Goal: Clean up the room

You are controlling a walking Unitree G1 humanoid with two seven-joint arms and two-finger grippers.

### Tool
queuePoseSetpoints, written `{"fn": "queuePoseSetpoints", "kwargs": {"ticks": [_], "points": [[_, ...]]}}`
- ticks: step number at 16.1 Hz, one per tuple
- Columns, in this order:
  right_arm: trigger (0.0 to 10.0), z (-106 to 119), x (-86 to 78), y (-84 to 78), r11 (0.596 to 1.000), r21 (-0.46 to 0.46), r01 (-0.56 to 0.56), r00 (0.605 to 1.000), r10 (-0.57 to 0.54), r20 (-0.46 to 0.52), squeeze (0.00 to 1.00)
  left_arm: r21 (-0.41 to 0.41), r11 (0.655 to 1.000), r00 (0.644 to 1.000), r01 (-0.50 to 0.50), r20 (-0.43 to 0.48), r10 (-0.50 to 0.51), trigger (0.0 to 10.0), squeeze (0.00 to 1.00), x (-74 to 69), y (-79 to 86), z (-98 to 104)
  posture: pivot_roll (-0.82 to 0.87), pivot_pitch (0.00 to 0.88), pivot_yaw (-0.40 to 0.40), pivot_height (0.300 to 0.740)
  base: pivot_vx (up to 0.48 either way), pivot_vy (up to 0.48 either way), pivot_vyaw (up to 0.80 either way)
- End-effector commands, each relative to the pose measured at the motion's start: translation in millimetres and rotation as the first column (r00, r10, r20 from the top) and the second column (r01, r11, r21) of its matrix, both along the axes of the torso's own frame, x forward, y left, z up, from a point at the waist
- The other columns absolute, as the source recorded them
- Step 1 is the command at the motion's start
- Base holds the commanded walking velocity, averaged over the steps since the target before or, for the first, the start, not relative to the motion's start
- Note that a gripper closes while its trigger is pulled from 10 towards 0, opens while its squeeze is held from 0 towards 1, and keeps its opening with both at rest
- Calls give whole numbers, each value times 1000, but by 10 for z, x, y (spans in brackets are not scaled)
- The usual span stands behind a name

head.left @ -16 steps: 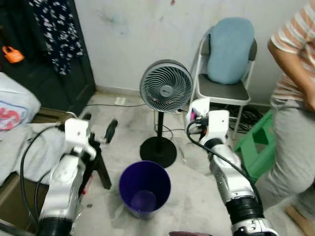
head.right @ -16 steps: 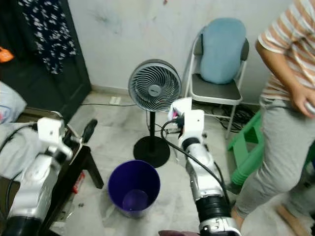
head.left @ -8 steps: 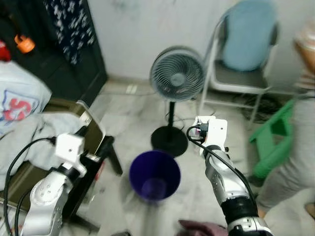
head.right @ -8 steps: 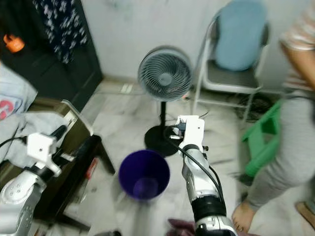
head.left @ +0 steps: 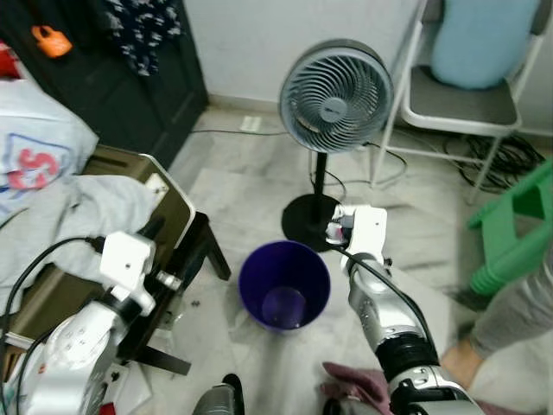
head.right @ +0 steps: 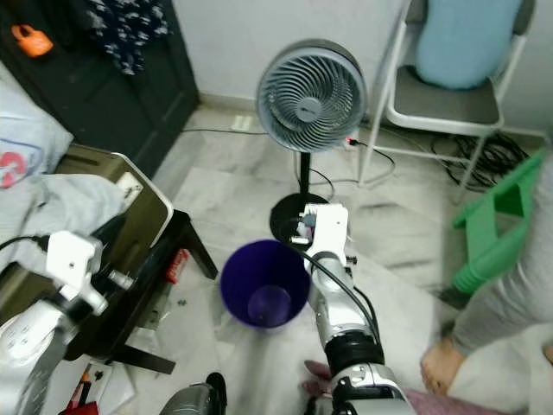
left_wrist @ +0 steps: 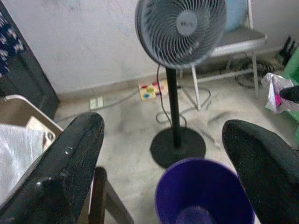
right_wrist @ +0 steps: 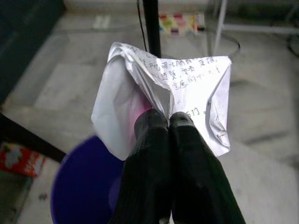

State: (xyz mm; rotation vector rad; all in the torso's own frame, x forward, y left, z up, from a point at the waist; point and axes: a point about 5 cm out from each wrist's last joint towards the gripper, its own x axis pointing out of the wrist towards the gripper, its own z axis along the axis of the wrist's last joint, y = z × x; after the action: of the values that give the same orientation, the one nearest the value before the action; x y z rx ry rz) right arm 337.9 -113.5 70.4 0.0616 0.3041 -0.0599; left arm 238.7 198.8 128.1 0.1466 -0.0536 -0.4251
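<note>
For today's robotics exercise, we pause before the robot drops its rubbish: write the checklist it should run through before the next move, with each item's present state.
1. Right gripper shut on the crumpled wrapper: ok.
2. Purple bin upright, mouth open: ok.
3. Wrapper directly over the bin mouth: not ok, it sits beside the rim, toward the fan base.
4. Left gripper open and holding nothing: ok.
5. Person's foot apart from the bin: ok.

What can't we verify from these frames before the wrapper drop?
- Wrapper writing: partly hidden by folds, right wrist view.
- Right end effector: in the eye views its own wrist hides the fingers.
- Person: cut off by the edge, right eye view.
- Left end effector: finger bases cut off.
</note>
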Motion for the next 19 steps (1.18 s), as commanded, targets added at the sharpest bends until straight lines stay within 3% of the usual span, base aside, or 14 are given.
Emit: {"fn": "queuePoseSetpoints", "kwargs": {"ticks": [1,3,7,9,14,16,19], "points": [[10000,8,12,117,1000,5,-26,1000,26,1,0,10,1000,1000,-2,-8,2,10000,0,-46,46,22,87,280,56,740,0,0,0],[10000,-11,32,240,997,-15,-71,997,71,-12,0,17,1000,1000,-5,-23,6,10000,0,-110,49,22,105,295,51,740,0,0,0],[10000,61,101,396,995,-11,-100,995,100,0,0,24,1000,999,-10,-42,11,10000,0,-166,61,25,117,312,48,740,0,0,800],[10000,32,102,461,992,-10,-123,992,123,-16,0,13,1000,1000,-11,-29,12,10000,0,-130,-10,60,121,309,48,740,0,0,800],[10000,29,150,382,999,-26,-41,998,40,-50,0,-12,999,999,38,-37,-39,10000,0,-146,-122,63,114,307,50,740,0,0,99],[10000,-45,124,328,999,35,-15,996,18,-88,0,-14,995,994,104,-38,-104,10000,0,-199,-172,102,122,308,52,740,0,0,0],[10000,-56,114,398,995,78,-57,994,64,-90,0,19,988,987,151,-58,-150,10000,0,-275,-134,143,163,328,77,740,0,0,0]]}}
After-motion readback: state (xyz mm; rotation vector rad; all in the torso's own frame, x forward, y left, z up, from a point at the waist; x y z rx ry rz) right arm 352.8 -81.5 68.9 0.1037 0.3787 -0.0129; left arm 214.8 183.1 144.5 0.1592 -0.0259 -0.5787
